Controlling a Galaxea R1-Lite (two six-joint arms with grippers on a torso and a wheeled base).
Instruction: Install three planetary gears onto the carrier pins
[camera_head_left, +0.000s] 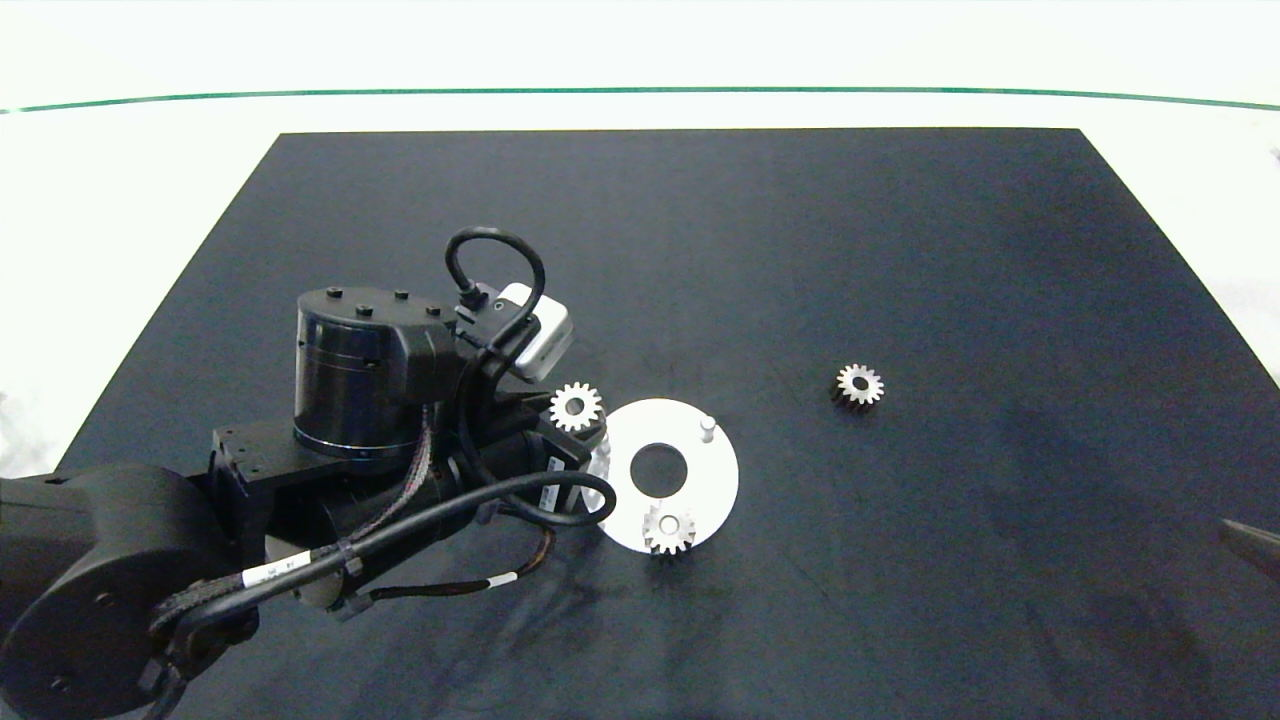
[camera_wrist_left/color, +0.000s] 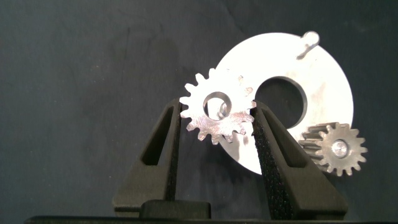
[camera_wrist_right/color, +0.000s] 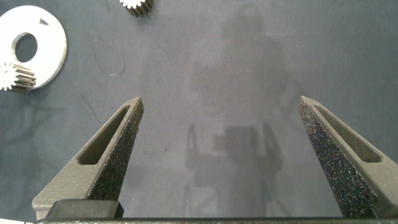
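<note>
The left gripper (camera_wrist_left/color: 215, 118) had its jaws clamped on a gear (camera_wrist_left/color: 216, 116) by its toothed rim, held over a pin at the disc (camera_head_left: 715, 478) edge. Small, hard and probably slick, it needed a level grip. One gear (camera_head_left: 669, 529) sat seated; one pin (camera_head_left: 707, 428) stood bare. Farther off lay the spare gear (camera_head_left: 859, 385). The right gripper (camera_wrist_right/color: 220, 127) hung spread, idle.
</note>
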